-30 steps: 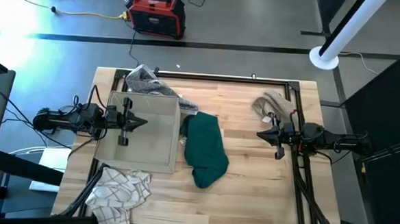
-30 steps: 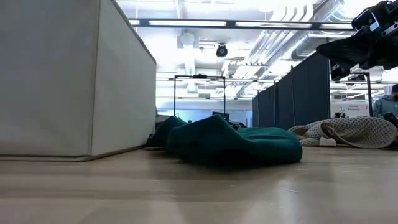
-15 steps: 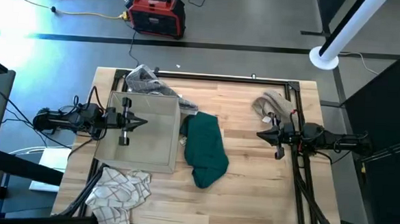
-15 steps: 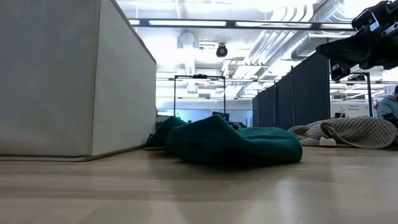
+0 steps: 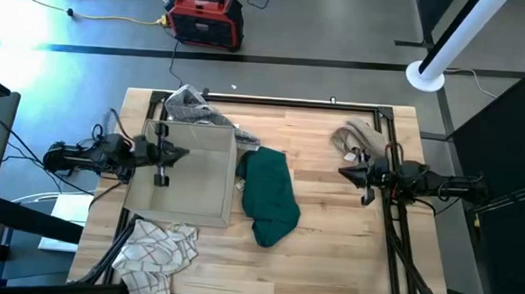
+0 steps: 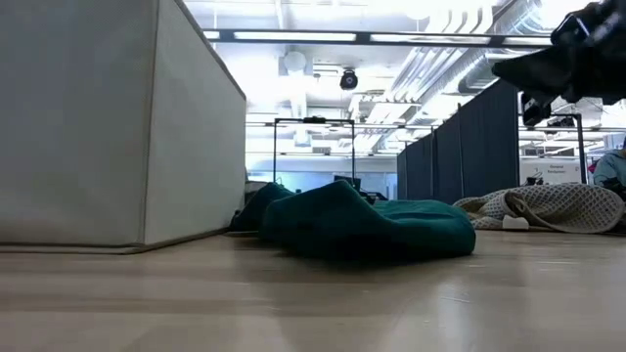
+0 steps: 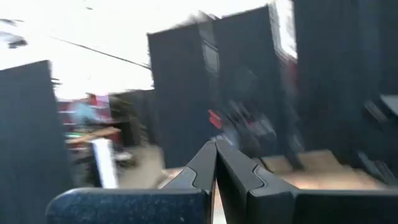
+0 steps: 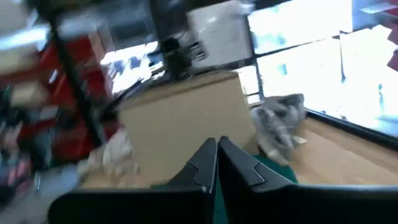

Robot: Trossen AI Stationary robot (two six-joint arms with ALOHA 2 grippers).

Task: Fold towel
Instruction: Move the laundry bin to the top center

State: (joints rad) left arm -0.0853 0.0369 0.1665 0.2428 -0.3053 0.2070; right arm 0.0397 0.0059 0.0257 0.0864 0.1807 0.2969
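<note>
The dark green towel (image 5: 269, 197) lies crumpled in a heap on the wooden table's middle, also seen in the low view (image 6: 367, 230); no gripper touches it. My left gripper (image 5: 186, 154) hovers shut over the beige box (image 5: 184, 183), left of the towel; its fingertips (image 7: 216, 147) are together. To the towel's right, above the table, my right gripper (image 5: 341, 175) is also shut (image 8: 217, 143) and points toward the towel (image 8: 277, 171).
The tall beige box (image 6: 117, 127) stands just left of the towel. A grey cloth (image 5: 189, 105) lies at the far left, a checked cloth (image 5: 154, 249) at the near left corner, and a beige knit cloth (image 5: 358, 136) at the far right.
My left gripper has drawn back a little toward the table's left edge above the box. My right gripper has risen slightly. The towel has not moved.
</note>
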